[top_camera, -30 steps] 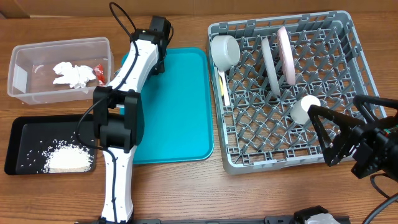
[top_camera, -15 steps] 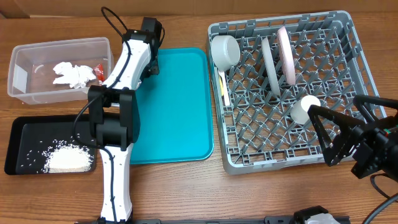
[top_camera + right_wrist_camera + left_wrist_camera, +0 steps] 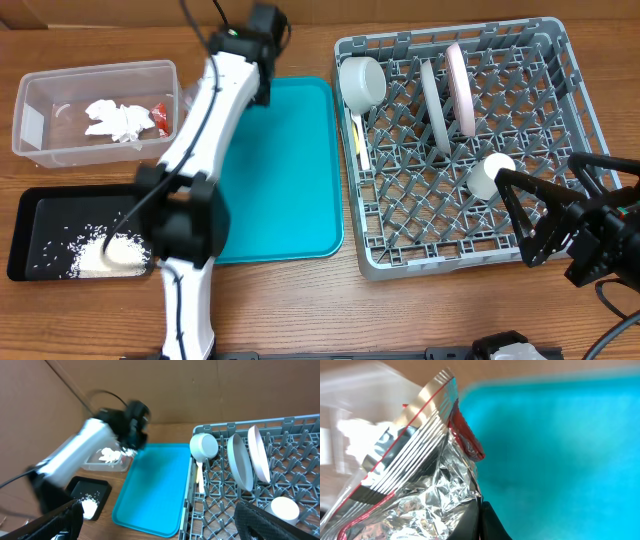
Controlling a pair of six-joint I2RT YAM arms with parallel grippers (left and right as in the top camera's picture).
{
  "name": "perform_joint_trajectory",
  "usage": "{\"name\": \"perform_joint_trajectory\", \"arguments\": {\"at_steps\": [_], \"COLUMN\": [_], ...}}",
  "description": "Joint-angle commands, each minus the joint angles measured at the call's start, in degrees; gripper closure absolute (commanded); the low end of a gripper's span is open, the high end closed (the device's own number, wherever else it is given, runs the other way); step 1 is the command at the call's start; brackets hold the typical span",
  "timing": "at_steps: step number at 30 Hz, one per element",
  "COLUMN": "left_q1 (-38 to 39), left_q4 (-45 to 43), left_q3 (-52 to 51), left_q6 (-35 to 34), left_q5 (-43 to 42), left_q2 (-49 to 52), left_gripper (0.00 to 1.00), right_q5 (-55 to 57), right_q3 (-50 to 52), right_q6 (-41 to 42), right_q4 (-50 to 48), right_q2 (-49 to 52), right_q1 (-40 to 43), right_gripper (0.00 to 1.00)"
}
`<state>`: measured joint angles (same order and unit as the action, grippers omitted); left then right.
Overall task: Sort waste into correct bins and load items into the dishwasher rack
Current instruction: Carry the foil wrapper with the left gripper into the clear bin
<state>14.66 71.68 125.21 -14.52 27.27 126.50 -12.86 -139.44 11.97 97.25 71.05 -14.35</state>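
Observation:
My left gripper [image 3: 480, 517] is shut on the crinkled silver foil wrapper [image 3: 420, 485] with red marks. It hangs over the far left corner of the teal tray [image 3: 285, 170], beside the clear tub [image 3: 40, 82]; overhead the arm [image 3: 240, 70] hides the wrapper. The napkin [image 3: 115, 118] lies in the tub next to a small red scrap [image 3: 161, 117]. The rice [image 3: 105, 255] lies in the black tray [image 3: 30, 215]. The rack [image 3: 560, 60] holds the bowl [image 3: 362, 82], two plates [image 3: 435, 105], the cup [image 3: 492, 172], the fork and the spoon [image 3: 357, 140]. My right gripper [image 3: 537, 168] is open and empty over the rack's near right corner.
The teal tray lies between the bins and the rack, and nothing shows on it. My left arm's base [image 3: 185, 320] stands at the table's front edge, and the arm reaches across the black tray's right end. Bare wood runs along the front.
My left gripper swung a little left toward the tub, then right and farther back, now shut on the foil wrapper. The right arm and the rack's contents have not moved.

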Motion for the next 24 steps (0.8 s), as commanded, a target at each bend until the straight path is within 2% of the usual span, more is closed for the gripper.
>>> {"name": "perform_joint_trajectory", "arguments": {"at_steps": [1, 10, 11, 12, 13, 14, 18, 24], "left_q1": [-3.89, -16.76, -17.81, -18.53, -19.34, -19.89, -21.07, -19.89], "left_q4": [-0.85, -4.57, -4.24, -4.13, -3.91, -3.52, 1.27, 9.07], "left_q3": [1.84, -1.36, -1.36, -1.36, -1.36, -1.27, 1.51, 10.21], "left_q6": [0.79, 0.66, 0.33, 0.28, 0.35, 0.33, 0.35, 0.92], "left_q5": [2.84, -13.31, -15.43, -17.22, -18.84, -19.41, -19.37, -19.28], "left_q2": [-6.29, -2.08, -1.84, -1.68, -1.68, -1.75, -2.89, -9.79], "left_gripper": [0.96, 0.95, 0.8, 0.53, 0.31, 0.27, 0.29, 0.29], "right_q5": [0.42, 0.42, 0.42, 0.42, 0.42, 0.42, 0.42, 0.42], "right_q3": [-0.13, -0.13, -0.13, -0.13, -0.13, -0.13, -0.13, -0.13], "right_q6": [0.07, 0.07, 0.09, 0.09, 0.09, 0.07, 0.09, 0.09], "right_q4": [-0.22, -0.22, -0.22, -0.22, -0.22, -0.22, -0.22, -0.22], "right_q2": [-0.04, -0.04, -0.04, -0.04, -0.04, -0.04, -0.04, -0.04], "right_q1": [-0.22, -0.22, -0.22, -0.22, -0.22, -0.22, -0.22, -0.22], "right_gripper": [0.0, 0.0, 0.0, 0.0, 0.0, 0.0, 0.0, 0.0]}}
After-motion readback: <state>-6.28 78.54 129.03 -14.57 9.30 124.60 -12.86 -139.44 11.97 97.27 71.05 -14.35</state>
